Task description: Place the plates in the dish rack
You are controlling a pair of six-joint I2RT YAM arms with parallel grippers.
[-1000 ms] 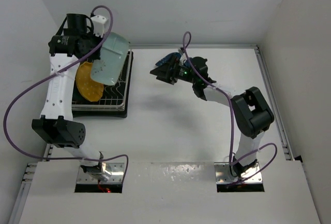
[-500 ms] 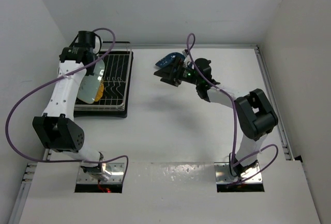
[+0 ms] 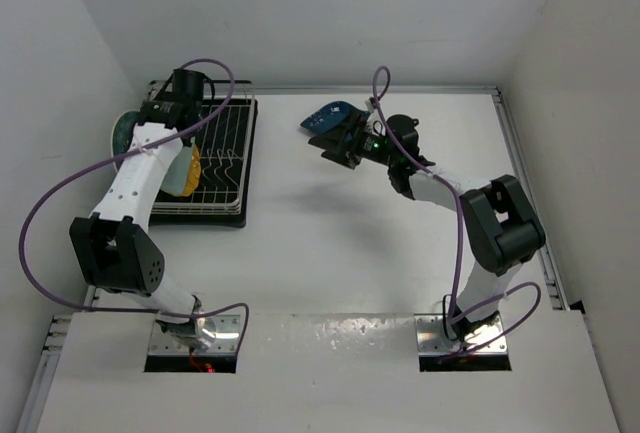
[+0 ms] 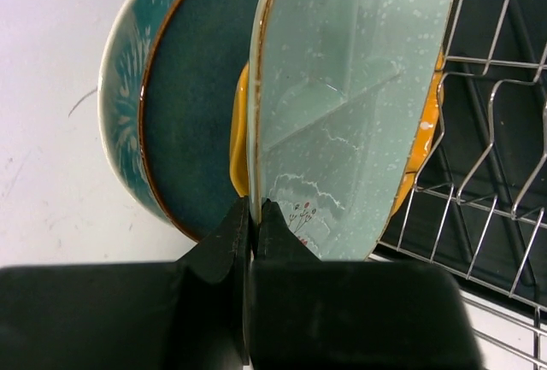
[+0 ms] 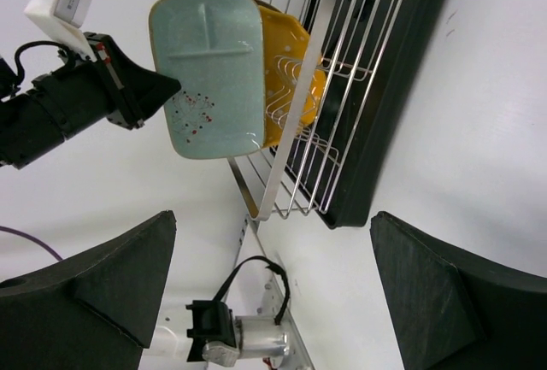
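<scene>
1. The left gripper [image 4: 250,208] is closed tightly on the upper rim of the pale mint oblong plate [image 4: 350,105]; its two fingers press together on the edge.
2. This plate stands on its edge at the left side of the dish rack [image 4: 504,165], with its hollow face turned toward the free wires.
3. Directly behind it is the yellow scalloped plate [image 4: 240,139], very close; I cannot tell if they touch.
4. Then comes the dark teal plate [image 4: 192,122], and last the floral plate [image 4: 124,88], both also upright.
5. The right gripper [image 3: 332,145] hangs above the table [image 3: 330,243], well apart from the rack. In its wrist view the jaws are spread wide and nothing is between them.
6. The dark blue leaf-shaped plate [image 3: 335,113] is just beside this gripper, on the far side. If it touches the fingers, I cannot tell.
</scene>
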